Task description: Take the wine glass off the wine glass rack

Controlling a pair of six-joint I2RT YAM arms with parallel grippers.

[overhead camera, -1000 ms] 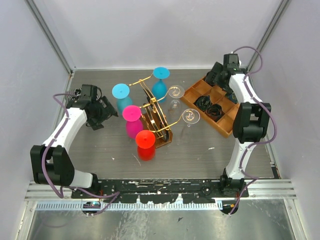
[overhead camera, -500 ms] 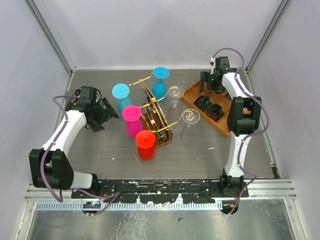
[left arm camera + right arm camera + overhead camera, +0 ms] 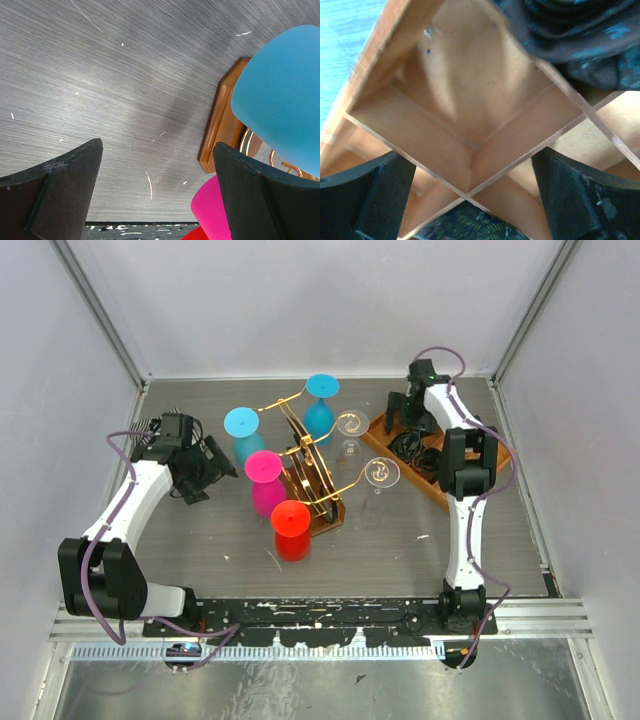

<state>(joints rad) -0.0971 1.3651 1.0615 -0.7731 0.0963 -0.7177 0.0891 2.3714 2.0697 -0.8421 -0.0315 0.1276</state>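
The wine glass rack [image 3: 316, 472] of gold wire stands mid-table on a brown wooden base [image 3: 328, 515]. Several wine glasses hang on it foot-up: two cyan [image 3: 240, 426] [image 3: 321, 398], one pink [image 3: 265, 478], one red [image 3: 291, 527] and two clear [image 3: 351, 426] [image 3: 381, 474]. My left gripper [image 3: 207, 466] is open, left of the rack and apart from it. Its wrist view shows the base [image 3: 220, 129], a cyan glass [image 3: 285, 90] and the pink glass [image 3: 214, 216] ahead of the open left gripper [image 3: 157, 200]. My right gripper [image 3: 405, 422] is open over the orange tray.
An orange compartmented tray [image 3: 447, 492] lies at the right and holds dark rolled items [image 3: 418, 452]. In the right wrist view its dividers [image 3: 470, 150] cross between my fingers [image 3: 367, 200], with a dark bundle [image 3: 570, 35] above. Metal frame walls enclose the table.
My right arm has swung left and its gripper has come over the tray's far left end. The left arm has barely moved. The glasses hang as before.
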